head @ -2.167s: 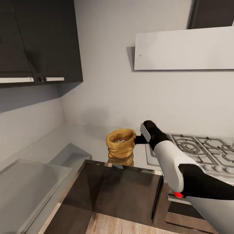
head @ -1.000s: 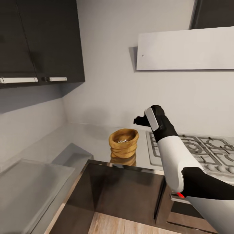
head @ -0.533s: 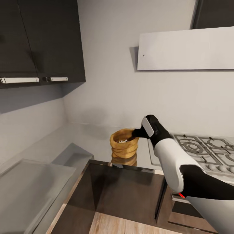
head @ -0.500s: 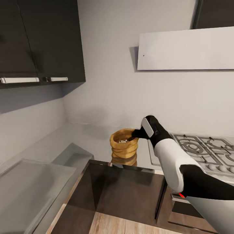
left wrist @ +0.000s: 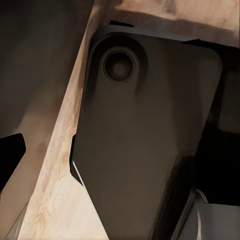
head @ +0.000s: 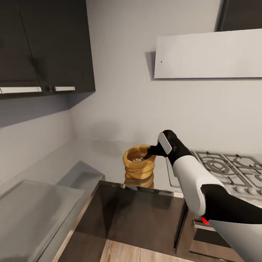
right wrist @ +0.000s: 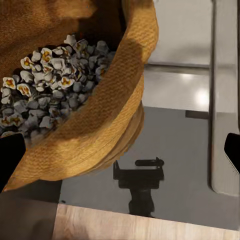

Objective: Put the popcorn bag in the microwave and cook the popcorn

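Observation:
The orange-tan popcorn bag (head: 138,167) stands upright on the grey countertop (head: 98,153), close to the hob. Pale popcorn (right wrist: 50,90) lies heaped inside the popcorn bag (right wrist: 105,120). My right gripper (head: 149,153) is at the bag's right rim, reaching in from the hob side. In the right wrist view the right gripper (right wrist: 120,155) is open, with the rolled rim lying between its widely spread fingers. My left gripper (left wrist: 120,160) hangs low and open over my own dark base and the wood floor, holding nothing. The microwave is out of view.
A steel gas hob (head: 225,171) with grates lies right of the bag, under a white flat hood (head: 207,54). Dark wall cabinets (head: 47,43) hang at the upper left. A dark glossy panel (head: 142,214) sits below the counter's front edge, with wood floor (head: 127,253) beneath.
A second ago my right gripper hovered above and right of the bag; it has come down to the bag's right rim. Over the last half second it has barely moved.

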